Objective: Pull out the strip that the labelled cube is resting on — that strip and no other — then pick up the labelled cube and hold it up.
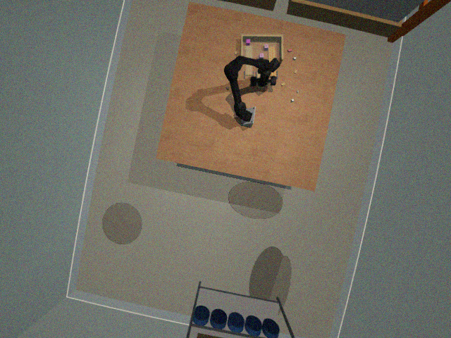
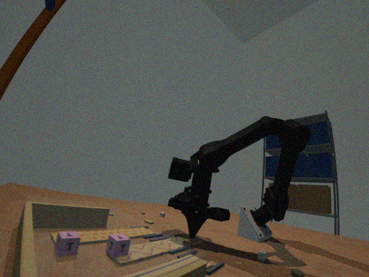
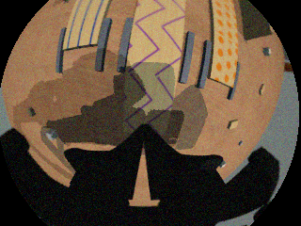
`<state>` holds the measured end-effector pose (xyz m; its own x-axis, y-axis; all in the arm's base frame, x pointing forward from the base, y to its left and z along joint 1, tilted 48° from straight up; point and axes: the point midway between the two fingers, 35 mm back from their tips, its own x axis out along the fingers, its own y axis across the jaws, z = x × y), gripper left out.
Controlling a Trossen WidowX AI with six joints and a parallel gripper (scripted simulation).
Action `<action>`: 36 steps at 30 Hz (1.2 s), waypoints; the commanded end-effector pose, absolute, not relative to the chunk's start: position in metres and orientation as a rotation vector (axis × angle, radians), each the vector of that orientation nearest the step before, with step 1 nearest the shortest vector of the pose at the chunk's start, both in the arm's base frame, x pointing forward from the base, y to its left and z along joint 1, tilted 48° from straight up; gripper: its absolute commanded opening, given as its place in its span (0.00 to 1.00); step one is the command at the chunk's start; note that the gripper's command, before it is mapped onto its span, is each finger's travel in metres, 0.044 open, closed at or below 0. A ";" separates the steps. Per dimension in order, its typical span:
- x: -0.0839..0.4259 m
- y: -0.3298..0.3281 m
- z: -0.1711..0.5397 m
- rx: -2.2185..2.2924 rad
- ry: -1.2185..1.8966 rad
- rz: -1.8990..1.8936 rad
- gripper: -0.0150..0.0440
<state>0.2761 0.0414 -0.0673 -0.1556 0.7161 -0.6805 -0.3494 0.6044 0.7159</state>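
Labelled cube (image 1: 261, 55) (image 2: 118, 245) shows its T only in exterior view.

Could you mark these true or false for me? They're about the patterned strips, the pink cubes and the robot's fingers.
1. The zigzag strip lies between the striped strip and the dotted strip. True.
2. The fingers are spread wide apart. False: they are shut.
3. The dots on the dotted strip are blue. False: they are orange.
4. The letter T shows on two pink cubes. True.
5. The fingers are holding a pink cube in the air. False: they hold no cube, and both of those pink cubes are down in the tray.
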 end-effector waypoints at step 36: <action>0.213 0.023 -0.079 0.331 1.480 0.965 0.25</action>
